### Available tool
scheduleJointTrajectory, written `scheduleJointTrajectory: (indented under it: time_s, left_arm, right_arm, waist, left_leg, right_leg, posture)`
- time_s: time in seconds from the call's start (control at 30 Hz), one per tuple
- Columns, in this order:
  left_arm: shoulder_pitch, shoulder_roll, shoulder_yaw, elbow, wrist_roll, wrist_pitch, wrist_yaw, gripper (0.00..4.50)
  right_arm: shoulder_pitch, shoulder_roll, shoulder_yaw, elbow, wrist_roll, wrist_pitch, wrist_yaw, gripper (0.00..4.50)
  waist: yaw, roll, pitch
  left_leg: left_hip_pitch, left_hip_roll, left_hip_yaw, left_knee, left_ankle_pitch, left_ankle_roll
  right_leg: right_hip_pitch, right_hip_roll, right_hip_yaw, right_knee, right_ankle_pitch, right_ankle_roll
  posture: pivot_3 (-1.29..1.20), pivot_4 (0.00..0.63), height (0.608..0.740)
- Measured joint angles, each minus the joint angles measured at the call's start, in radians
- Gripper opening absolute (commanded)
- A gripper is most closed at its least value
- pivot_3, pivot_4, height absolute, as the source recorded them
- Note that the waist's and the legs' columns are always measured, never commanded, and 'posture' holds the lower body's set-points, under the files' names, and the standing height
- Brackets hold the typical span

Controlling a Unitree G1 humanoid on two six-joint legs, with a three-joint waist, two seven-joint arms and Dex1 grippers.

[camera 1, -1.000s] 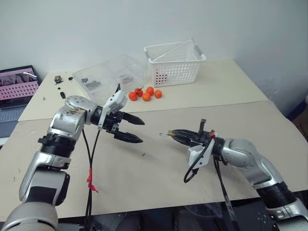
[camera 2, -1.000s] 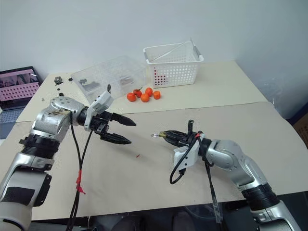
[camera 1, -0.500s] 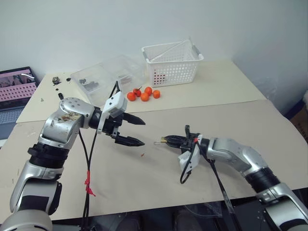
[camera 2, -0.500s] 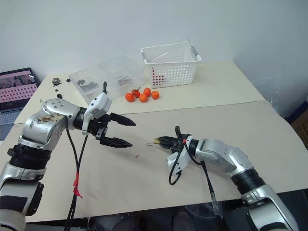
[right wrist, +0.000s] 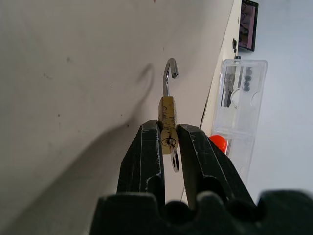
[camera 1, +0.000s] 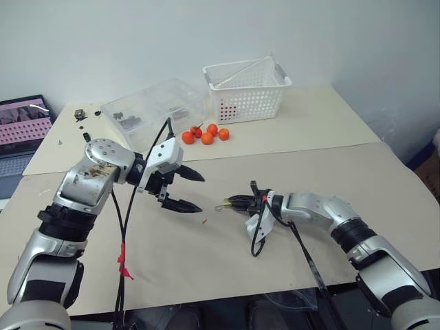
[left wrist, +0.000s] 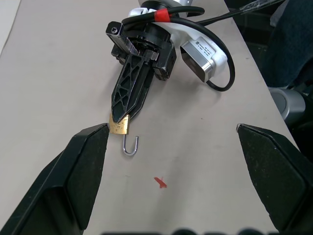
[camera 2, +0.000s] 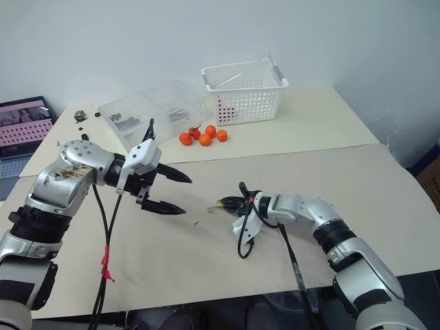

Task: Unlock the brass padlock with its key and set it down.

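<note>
Beige table (camera 1: 330, 137): one brass padlock (left wrist: 119, 127), five oranges (camera 1: 206, 133).

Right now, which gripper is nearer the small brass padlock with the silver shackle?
Right. The right gripper is clamped on the small brass padlock; the left gripper hangs open, apart from it.

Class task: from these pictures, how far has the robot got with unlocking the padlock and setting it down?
Done: the brass padlock has its shackle swung open. In hand: the right gripper pinches it, key in place, just above the table. Left: release it. The left gripper is open.
</note>
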Motion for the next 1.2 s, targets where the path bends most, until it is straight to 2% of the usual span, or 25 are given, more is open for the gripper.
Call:
scheduleJointTrajectory:
  time_s: [0.17,0.23,0.33,0.53,0.57,0.67,0.77,0.87,0.93,1.0,1.03,1.07,1.13,1.2]
  left_arm:
    - [0.001,0.015,-0.004,0.000,0.018,-0.034,-0.006,4.41]
    - [0.002,0.021,-0.004,0.000,0.022,-0.038,-0.009,4.50]
    - [0.002,0.021,-0.005,0.000,0.024,-0.039,-0.010,4.50]
    - [0.002,0.015,-0.010,0.012,0.033,-0.056,-0.011,4.50]
    - [0.002,0.009,-0.012,0.022,0.034,-0.061,-0.011,4.50]
    - [0.002,-0.004,-0.018,0.030,0.034,-0.065,-0.010,4.50]
    - [0.003,-0.012,-0.022,0.044,0.035,-0.077,-0.008,4.50]
    - [0.003,-0.027,-0.021,0.064,0.035,-0.082,0.004,4.50]
    - [0.002,-0.039,-0.020,0.083,0.035,-0.085,0.020,4.50]
    - [0.003,-0.049,-0.017,0.095,0.036,-0.101,0.047,4.50]
    - [0.005,-0.051,-0.009,0.101,0.036,-0.105,0.060,4.50]
    - [0.009,-0.054,0.001,0.103,0.035,-0.111,0.071,4.50]
    - [0.036,-0.062,0.042,0.096,0.020,-0.121,0.099,4.50]
    - [0.070,-0.063,0.079,0.077,-0.005,-0.121,0.123,4.50]
  right_arm:
    - [-0.024,0.003,0.031,0.025,-0.038,-0.001,-0.077,0.12]
    - [-0.029,0.003,0.040,0.036,-0.047,-0.001,-0.105,1.15]
    - [-0.035,-0.008,0.052,0.046,-0.057,-0.003,-0.123,2.07]
    - [-0.046,-0.078,0.062,0.034,-0.060,-0.020,-0.157,4.24]
    - [-0.046,-0.099,0.062,0.024,-0.057,-0.027,-0.159,4.42]
    - [-0.045,-0.145,0.060,0.012,-0.056,-0.041,-0.161,4.42]
    - [-0.028,-0.237,0.052,0.007,-0.048,-0.067,-0.164,4.42]
    - [-0.003,-0.287,0.024,0.027,0.035,-0.091,-0.105,4.42]
    - [0.007,-0.295,0.008,0.061,0.145,-0.104,-0.003,4.42]
    - [0.057,-0.296,-0.031,0.081,0.396,-0.070,0.203,4.42]
    - [0.099,-0.292,-0.060,0.055,0.555,0.008,0.334,4.42]
    - [0.137,-0.288,-0.090,0.014,0.699,0.113,0.449,4.42]
    - [0.231,-0.306,-0.156,-0.165,1.067,0.477,0.752,4.42]
    - [0.294,-0.387,-0.201,-0.364,1.323,0.796,0.929,4.42]
  waist:
    - [-0.009,0.000,0.000]
    - [-0.012,0.000,0.000]
    - [-0.015,0.000,0.000]
    - [-0.013,0.000,0.000]
    - [-0.012,0.000,0.000]
    - [-0.010,0.000,0.000]
    - [-0.004,0.000,0.000]
    - [-0.003,0.000,0.000]
    - [-0.007,-0.001,0.000]
    - [-0.008,-0.002,0.001]
    - [-0.009,-0.002,0.001]
    - [-0.009,-0.002,0.002]
    - [-0.008,-0.001,0.002]
    - [-0.005,0.003,0.004]
  left_leg:
    - [0.001,0.001,0.000,0.000,0.000,0.001]
    - [0.001,0.000,0.000,0.000,-0.001,0.002]
    - [0.001,0.000,0.000,0.000,-0.001,0.002]
    - [0.001,0.000,0.000,0.000,-0.001,0.002]
    - [0.001,0.000,0.000,0.000,-0.001,0.002]
    - [0.001,0.000,0.000,0.000,-0.002,0.003]
    - [0.001,-0.001,0.000,0.000,-0.002,0.003]
    - [0.001,-0.001,0.003,0.000,-0.002,0.004]
    - [0.002,0.000,0.005,0.001,-0.003,0.005]
    - [0.003,0.002,0.006,0.002,-0.004,0.007]
    - [0.004,0.005,0.006,0.002,-0.005,0.009]
    - [0.005,0.007,0.005,0.003,-0.007,0.011]
    - [0.005,0.010,0.001,0.004,-0.009,0.016]
    - [0.005,0.012,0.001,0.005,-0.011,0.019]
  right_leg:
    - [0.000,0.001,0.000,0.001,0.000,0.000]
    - [0.001,0.001,0.001,0.001,0.000,0.000]
    - [0.001,0.001,0.001,0.001,0.000,0.000]
    - [0.001,0.000,0.001,0.000,0.000,0.000]
    - [0.001,0.000,0.001,0.000,0.000,0.000]
    - [0.001,0.000,0.001,0.000,0.000,0.000]
    - [0.001,0.000,0.001,-0.001,0.000,0.000]
    - [0.002,-0.001,0.001,-0.001,0.000,0.000]
    - [0.004,0.000,0.001,-0.001,0.000,0.000]
    - [0.008,0.001,0.001,-0.003,0.000,0.000]
    - [0.012,0.002,0.001,-0.005,0.000,0.000]
    - [0.014,0.002,0.001,-0.006,0.000,0.000]
    - [0.017,0.002,0.003,-0.007,0.000,0.000]
    - [0.016,0.002,0.004,-0.007,0.000,0.000]
  posture:
    - [0.00,0.150,0.740]
    - [0.00,0.150,0.740]
    - [0.00,0.150,0.740]
    - [0.00,0.150,0.740]
    - [0.00,0.150,0.740]
    - [0.00,0.150,0.740]
    - [0.00,0.150,0.740]
    - [0.00,0.150,0.740]
    - [0.00,0.150,0.740]
    - [0.00,0.150,0.740]
    - [0.00,0.150,0.740]
    - [0.00,0.150,0.740]
    - [0.00,0.150,0.740]
    - [0.00,0.150,0.740]
